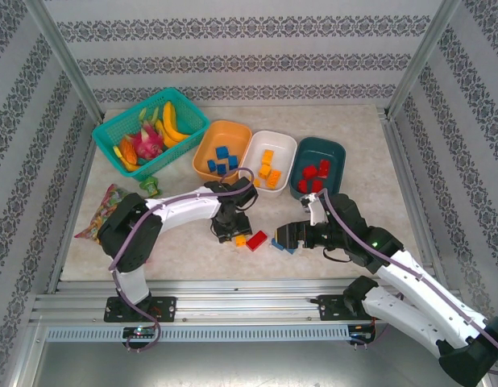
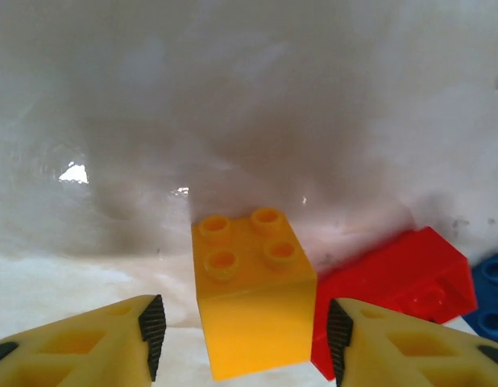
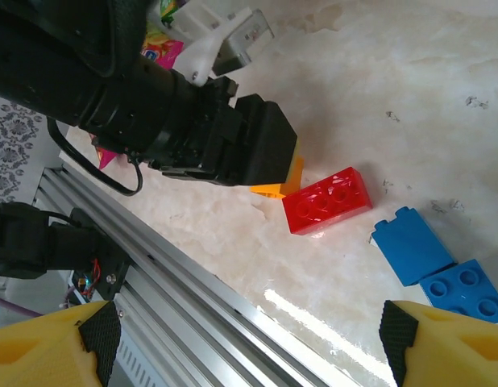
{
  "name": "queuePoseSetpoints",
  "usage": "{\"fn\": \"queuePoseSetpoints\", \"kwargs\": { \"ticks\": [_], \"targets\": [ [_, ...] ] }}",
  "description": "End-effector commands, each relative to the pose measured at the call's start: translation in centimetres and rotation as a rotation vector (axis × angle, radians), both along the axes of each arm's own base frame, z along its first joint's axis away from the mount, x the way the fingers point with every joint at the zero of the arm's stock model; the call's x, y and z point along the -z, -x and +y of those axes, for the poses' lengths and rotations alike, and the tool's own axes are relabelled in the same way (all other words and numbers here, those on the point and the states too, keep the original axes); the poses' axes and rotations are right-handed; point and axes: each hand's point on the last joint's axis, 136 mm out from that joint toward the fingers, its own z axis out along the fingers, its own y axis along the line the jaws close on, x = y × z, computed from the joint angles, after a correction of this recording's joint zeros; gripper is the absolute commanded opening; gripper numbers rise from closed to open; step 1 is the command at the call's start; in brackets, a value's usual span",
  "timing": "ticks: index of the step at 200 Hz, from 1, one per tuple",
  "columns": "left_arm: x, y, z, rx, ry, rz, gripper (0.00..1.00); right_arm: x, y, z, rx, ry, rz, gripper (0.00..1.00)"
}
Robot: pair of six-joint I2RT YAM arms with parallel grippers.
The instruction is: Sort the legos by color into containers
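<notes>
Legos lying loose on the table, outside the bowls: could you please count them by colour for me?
Orange-yellow lego: 1
Red lego: 1
Blue legos: 2
Total: 4

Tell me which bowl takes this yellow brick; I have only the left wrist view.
Observer: The white bowl, middle of three, holds the orange-yellow bricks.
Operator: Report the right arm.
Observer: The right pincer hangs open and empty near two loose blue bricks beside the red brick.
Operator: Name the other bowls' contents.
Observer: The orange bowl holds blue legos; the dark teal bowl holds red legos.
</notes>
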Motion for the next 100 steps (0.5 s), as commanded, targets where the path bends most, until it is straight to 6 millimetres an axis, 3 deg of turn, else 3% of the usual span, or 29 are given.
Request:
{"fn": "queuePoseSetpoints", "kwargs": {
  "ticks": [1, 26, 48, 75, 100],
  "targets": [
    [0.2, 0.6, 0.0, -0.002, -0.055, 0.014, 0.5, 0.6, 0.3, -0.1, 0.005, 0.013, 0.017, 0.85],
    [0.4, 0.6, 0.1, 0.01, -0.079, 0.003, 0.38, 0.7, 0.2, -0.4, 0.017, 0.027, 0.015, 0.85],
    [-1.0, -0.1, 0.7, 0.025, -0.114, -0.049, 0.28, 0.4, 0.0, -0.5, 0.025, 0.026, 0.006, 0.85],
    [-5.2, -2.5, 1.2, 0.083, -0.152, -0.168, 0.26, -1.1, -1.1, -1.4, 0.098, 0.057, -0.031, 0.83],
    [-9.7, -6.3, 0.0, 0.136, -0.119, -0.286, 0.26, -4.6, -3.4, -3.2, 0.247, 0.049, -0.139, 0.83]
  ]
}}
